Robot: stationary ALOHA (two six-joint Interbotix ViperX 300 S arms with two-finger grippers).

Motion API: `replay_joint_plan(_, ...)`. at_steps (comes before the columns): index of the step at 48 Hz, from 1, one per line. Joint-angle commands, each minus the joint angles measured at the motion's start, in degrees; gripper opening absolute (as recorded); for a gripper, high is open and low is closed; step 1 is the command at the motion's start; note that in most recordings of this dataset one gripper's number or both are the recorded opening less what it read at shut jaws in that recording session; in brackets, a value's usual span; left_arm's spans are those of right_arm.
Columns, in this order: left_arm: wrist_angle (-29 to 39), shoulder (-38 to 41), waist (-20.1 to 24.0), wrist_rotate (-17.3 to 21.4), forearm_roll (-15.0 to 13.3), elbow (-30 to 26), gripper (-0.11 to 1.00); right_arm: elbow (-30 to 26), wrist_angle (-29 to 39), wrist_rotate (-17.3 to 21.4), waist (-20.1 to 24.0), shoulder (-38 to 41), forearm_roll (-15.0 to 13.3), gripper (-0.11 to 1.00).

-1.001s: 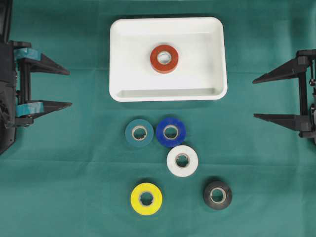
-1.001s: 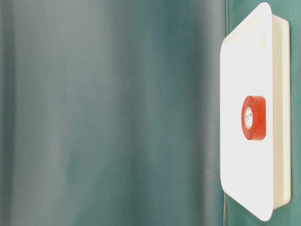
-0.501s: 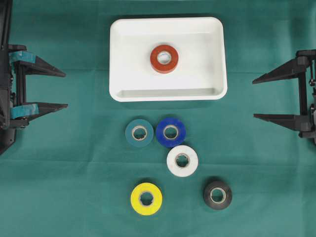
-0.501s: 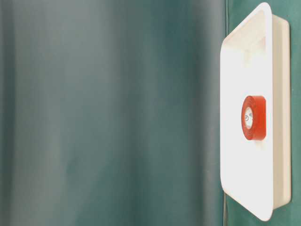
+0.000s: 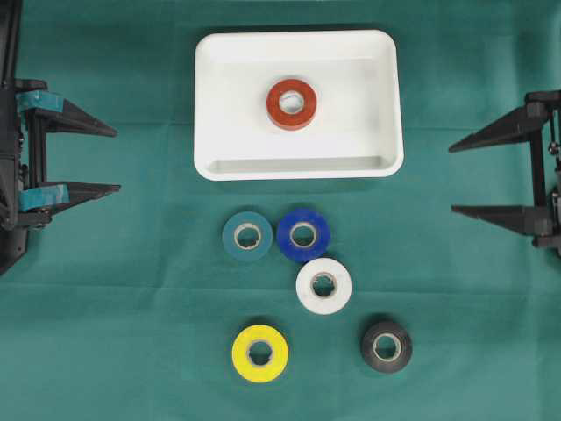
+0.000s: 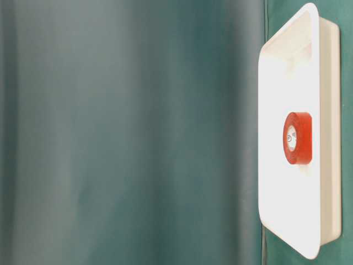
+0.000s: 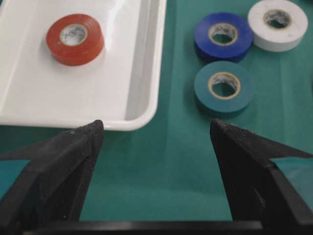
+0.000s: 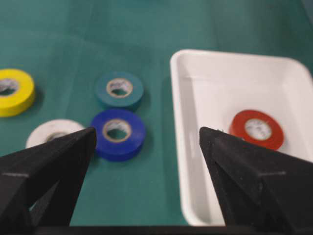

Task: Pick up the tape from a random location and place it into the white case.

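Note:
The white case sits at the top middle of the green cloth, and a red tape roll lies flat inside it. Below the case lie several loose tape rolls: teal, blue, white, yellow and black. My left gripper hangs open at the left edge, well away from the rolls, holding nothing. My right gripper is open at the right edge, also holding nothing. The left wrist view shows the case's corner and the teal roll beyond the open jaws.
Green cloth covers the whole table. The table-level view shows the case with the red roll at its right side and cloth elsewhere. Broad strips of cloth separate each gripper from the case and the cluster of rolls.
The left gripper drew back slightly toward the left edge during the first half second and has held still since. The right gripper has just begun to move, and all rolls have not moved.

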Motion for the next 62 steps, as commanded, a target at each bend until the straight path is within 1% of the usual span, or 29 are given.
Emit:
replay_joint_plan(1, -0.53, 0.35, -0.09, -0.09, -0.09, -0.79, 0.83, -1.58, 0.26, 0.53, 1.85, 0.18, 0.26, 0.90)
replay_joint_plan(16, -0.53, 0.26, -0.18, -0.18, -0.18, -0.79, 0.83, -1.58, 0.62, 0.97, 11.25, 0.44, 0.26, 0.90)
replay_joint_plan(26, -0.53, 0.35, -0.44, -0.26, -0.18, -0.79, 0.83, -1.58, 0.62, 1.05, 15.73, 0.79, 0.18, 0.90)
replay_joint_plan(48, -0.53, 0.35, -0.70, -0.26, -0.18, -0.88, 0.83, -1.76, 0.35, 0.97, 16.17, 1.41, 0.09, 0.90)
replay_joint_plan(62, -0.53, 0.35, -0.62, -0.26, -0.18, -0.88, 0.83, -4.13, -0.53, 0.79, 17.14, 6.77, -0.09, 0.90)
